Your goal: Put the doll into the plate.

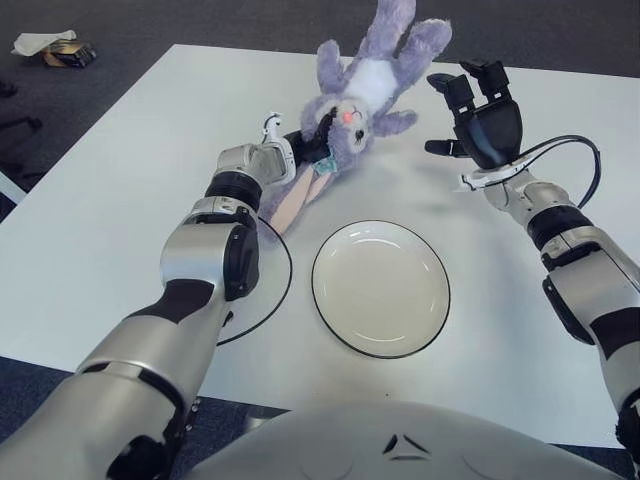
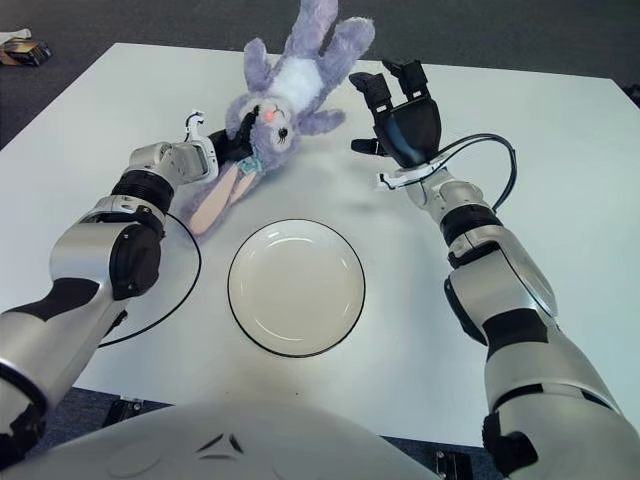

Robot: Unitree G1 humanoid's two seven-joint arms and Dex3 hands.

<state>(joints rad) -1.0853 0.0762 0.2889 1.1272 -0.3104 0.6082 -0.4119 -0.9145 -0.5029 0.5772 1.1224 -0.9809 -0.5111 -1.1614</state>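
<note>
white table — dark grey carpet

A purple plush rabbit doll is seen held above the white table, head nearer, legs pointing away. Its head and long pink-lined ears are gripped by the left hand, at the doll's left. The right hand is held just right of the doll, fingers spread, nothing grasped. A white black-rimmed plate is set nearer, apart from the doll.
</note>
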